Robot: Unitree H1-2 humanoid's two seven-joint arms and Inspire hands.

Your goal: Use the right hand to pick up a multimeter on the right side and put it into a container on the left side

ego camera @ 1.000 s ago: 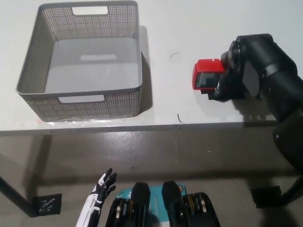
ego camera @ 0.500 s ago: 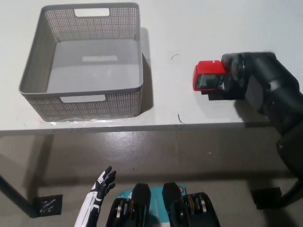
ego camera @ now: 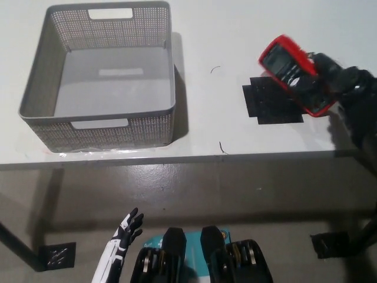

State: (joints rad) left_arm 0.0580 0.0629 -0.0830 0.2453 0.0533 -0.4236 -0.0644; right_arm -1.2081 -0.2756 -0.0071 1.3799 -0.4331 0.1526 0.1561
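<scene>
I see a flat black mat (ego camera: 272, 101) on the white table (ego camera: 235, 35), just to the left of the right hand (ego camera: 347, 88) and slightly nearer me. Two thin dark marks sit farther left of that hand, one (ego camera: 217, 69) beyond the mat and one (ego camera: 222, 147) by the table's near edge. Down on the grey floor (ego camera: 235, 194), a black patterned square (ego camera: 57, 256) lies left of the left hand (ego camera: 121, 236).

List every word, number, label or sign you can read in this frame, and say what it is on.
No text is readable.
Multimeter, held up in the right robot hand: its screen and face are too blurred to read.
Basket: no lettering visible.
Black mat on the table: plain, unmarked.
Left robot hand, low at the table's front: no marking legible.
</scene>
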